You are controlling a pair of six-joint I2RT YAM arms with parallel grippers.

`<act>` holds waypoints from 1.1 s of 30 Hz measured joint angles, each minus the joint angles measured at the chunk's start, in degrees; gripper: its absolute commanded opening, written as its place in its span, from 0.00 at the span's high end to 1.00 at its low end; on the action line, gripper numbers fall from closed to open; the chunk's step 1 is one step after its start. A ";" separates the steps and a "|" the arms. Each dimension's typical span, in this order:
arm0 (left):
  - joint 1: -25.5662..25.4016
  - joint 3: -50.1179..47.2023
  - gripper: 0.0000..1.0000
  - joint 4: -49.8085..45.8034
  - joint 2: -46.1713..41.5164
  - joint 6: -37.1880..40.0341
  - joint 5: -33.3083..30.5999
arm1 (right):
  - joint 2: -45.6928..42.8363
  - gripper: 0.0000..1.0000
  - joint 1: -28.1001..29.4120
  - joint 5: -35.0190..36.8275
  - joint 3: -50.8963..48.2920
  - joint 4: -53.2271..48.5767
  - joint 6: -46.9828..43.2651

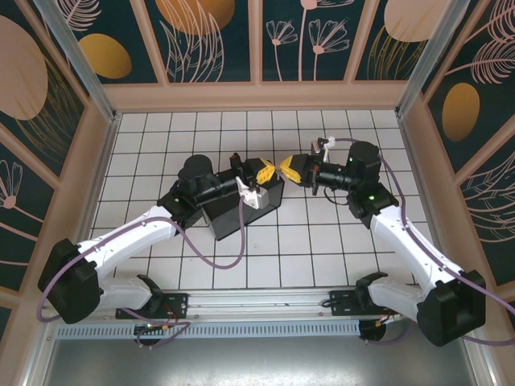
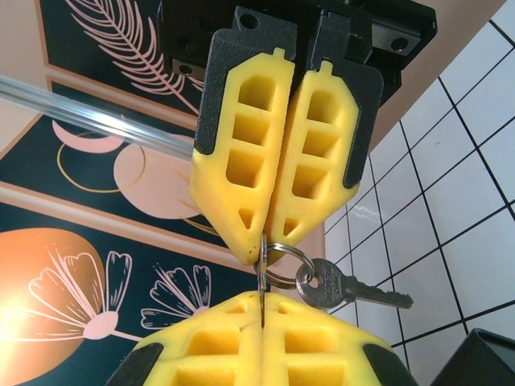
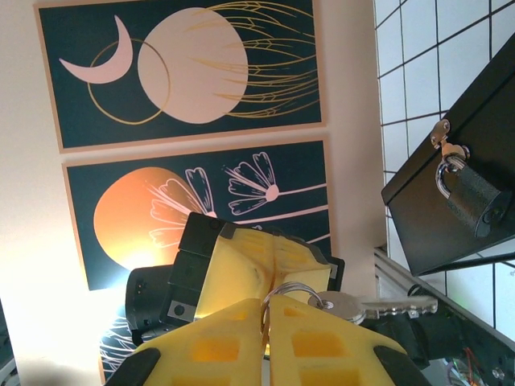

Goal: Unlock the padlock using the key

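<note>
**Key handover judged in hand**

Top view: left gripper (image 1: 264,171) and right gripper (image 1: 288,169) are seen tip to tip above the black box (image 1: 241,213).
Left wrist: the left gripper is clamped on the key ring (image 2: 283,280), the right is still closing on it (the key (image 2: 354,291) dangles free).
Right wrist: the padlock (image 3: 471,199) is seen shut on the box; next, one release and blade alignment are judged needed.

Black box (image 1: 233,219) on white tiled floor (image 1: 298,241); floral wall panels (image 1: 201,40).

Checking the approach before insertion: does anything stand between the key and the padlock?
Nothing visible does. The key hangs on its ring, which is pinched in mid-air by the left gripper while the right gripper closes on it. Open air separates it from the padlock, which hangs exposed on the black box.
</note>
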 measured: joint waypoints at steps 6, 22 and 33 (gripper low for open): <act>0.17 0.00 1.00 0.26 0.17 -0.04 -0.09 | 0.33 1.00 0.09 -0.22 -0.02 0.85 -0.02; -0.37 -2.56 0.71 -0.22 -0.46 -8.17 -6.88 | -7.76 1.00 -3.39 3.50 -5.38 -0.39 -2.58; 0.48 7.02 0.48 -22.01 -4.15 -53.42 -25.53 | -16.90 1.00 2.05 16.63 -19.87 1.22 -8.87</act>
